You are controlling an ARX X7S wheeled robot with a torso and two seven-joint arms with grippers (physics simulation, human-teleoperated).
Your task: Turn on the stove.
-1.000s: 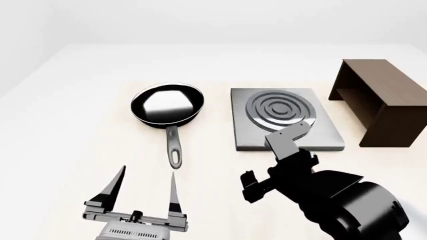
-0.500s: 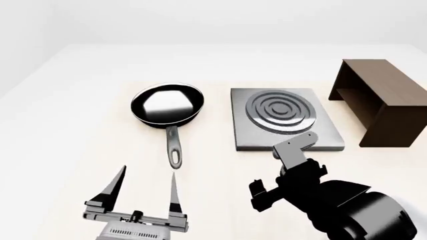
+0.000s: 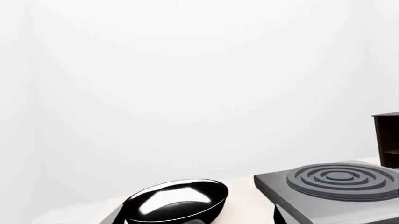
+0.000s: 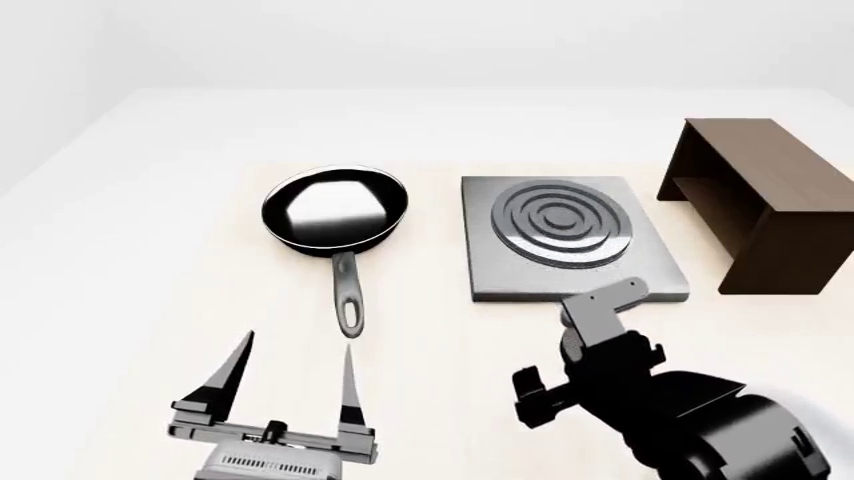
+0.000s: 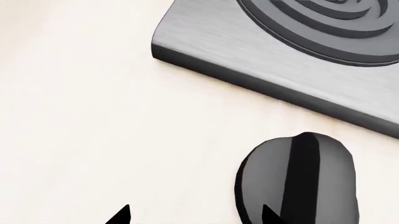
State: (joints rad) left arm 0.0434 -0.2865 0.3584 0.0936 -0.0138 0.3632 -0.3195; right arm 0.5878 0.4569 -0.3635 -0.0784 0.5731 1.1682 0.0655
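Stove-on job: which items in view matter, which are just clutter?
Relevant:
- stove
- knob, seen in the right wrist view
- right gripper, tips near the knob

Clutter:
- frying pan
- brown box
- left gripper, open, idle

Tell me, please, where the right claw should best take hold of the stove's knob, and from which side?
Grip the raised ridge across the top of the knob, one finger on each flat side of it, coming down from above. The knob lies flat on the table just in front of the stove, so its ridge is likely the only graspable part.
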